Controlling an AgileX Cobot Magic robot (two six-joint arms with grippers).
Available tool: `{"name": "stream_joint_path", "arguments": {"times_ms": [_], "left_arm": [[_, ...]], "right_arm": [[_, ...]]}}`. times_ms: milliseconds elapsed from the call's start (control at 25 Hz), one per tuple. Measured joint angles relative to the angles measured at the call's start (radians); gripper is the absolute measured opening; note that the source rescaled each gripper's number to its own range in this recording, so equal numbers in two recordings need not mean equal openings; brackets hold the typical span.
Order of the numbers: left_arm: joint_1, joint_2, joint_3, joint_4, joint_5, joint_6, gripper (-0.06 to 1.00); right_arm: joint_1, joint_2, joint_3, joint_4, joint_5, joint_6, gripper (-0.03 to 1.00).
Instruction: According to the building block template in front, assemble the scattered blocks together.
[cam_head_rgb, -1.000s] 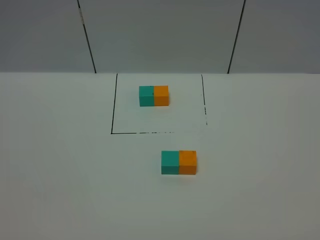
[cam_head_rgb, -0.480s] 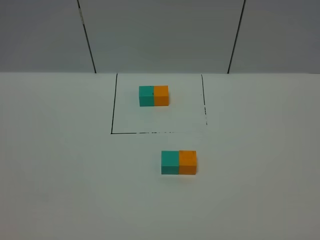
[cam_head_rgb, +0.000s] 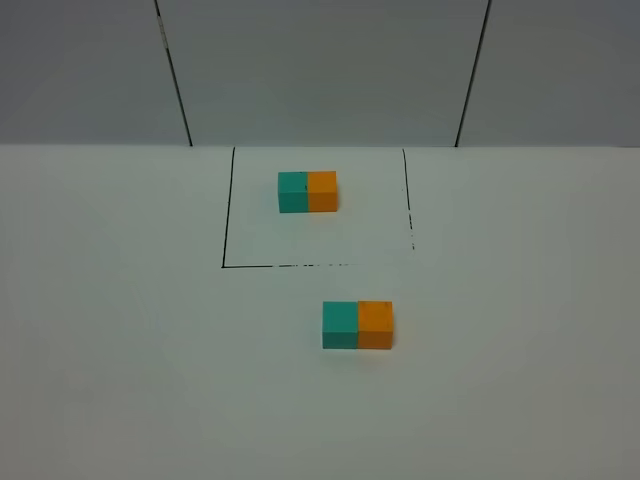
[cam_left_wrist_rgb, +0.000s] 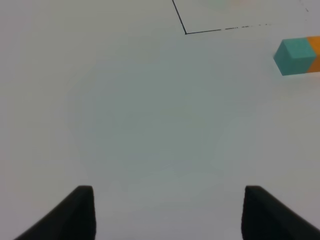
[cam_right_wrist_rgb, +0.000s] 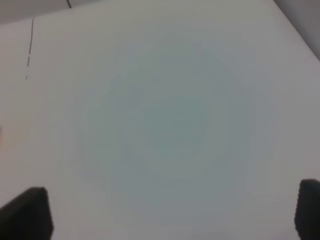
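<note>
The building block template (cam_head_rgb: 308, 191), a small teal-left, orange-right pair, sits inside the black outlined square at the back. In front of the square the teal block (cam_head_rgb: 340, 324) and the orange block (cam_head_rgb: 376, 324) stand side by side, touching, teal on the left. The left wrist view shows the teal block (cam_left_wrist_rgb: 295, 56) with the orange block's edge (cam_left_wrist_rgb: 316, 55) beside it, well away from my left gripper (cam_left_wrist_rgb: 169, 212), which is open and empty. My right gripper (cam_right_wrist_rgb: 170, 212) is open and empty over bare table. Neither gripper shows in the exterior view.
The white table (cam_head_rgb: 150, 380) carries a black outlined square (cam_head_rgb: 223, 240) around the template. A grey panelled wall (cam_head_rgb: 320, 70) stands behind the table's far edge.
</note>
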Motion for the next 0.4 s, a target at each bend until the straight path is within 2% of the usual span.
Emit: {"name": "stream_joint_path", "arguments": {"times_ms": [400], "left_arm": [[0.0,0.0,0.0,0.0,0.0,0.0,0.33]], "right_arm": [[0.0,0.0,0.0,0.001,0.0,0.0,0.87]]}}
